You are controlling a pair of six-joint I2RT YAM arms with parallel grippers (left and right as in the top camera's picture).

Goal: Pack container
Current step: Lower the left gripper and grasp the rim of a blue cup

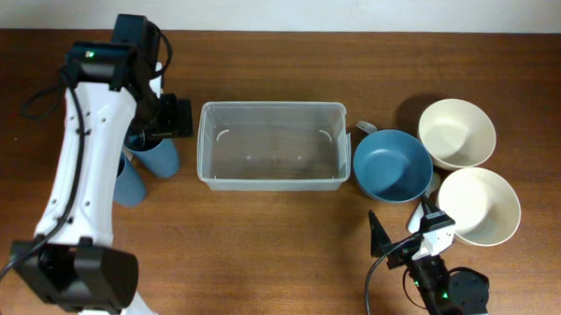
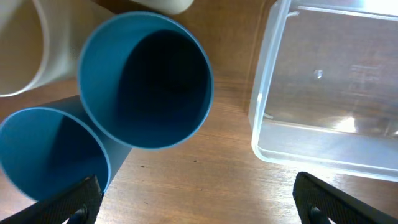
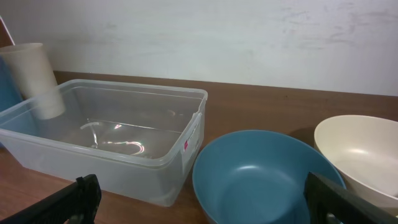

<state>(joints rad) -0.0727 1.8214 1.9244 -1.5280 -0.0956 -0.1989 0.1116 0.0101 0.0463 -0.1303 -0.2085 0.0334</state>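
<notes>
Left gripper [image 2: 199,205] is held empty, jaws wide apart, above an upright blue cup [image 2: 146,81], apparently lined up for a pick. At centre, the clear container [image 1: 273,106] is seen empty, ready for filling. Rightward, a blue bowl [image 1: 392,164] and two cream bowls [image 1: 456,133] are grouped; the right gripper [image 1: 404,232] is held nearby, likewise spread and empty.

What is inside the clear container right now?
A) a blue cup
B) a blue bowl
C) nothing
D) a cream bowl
C: the container shows only its bare bottom; the blue bowl stands outside it on one side and a blue cup on the other.
</notes>
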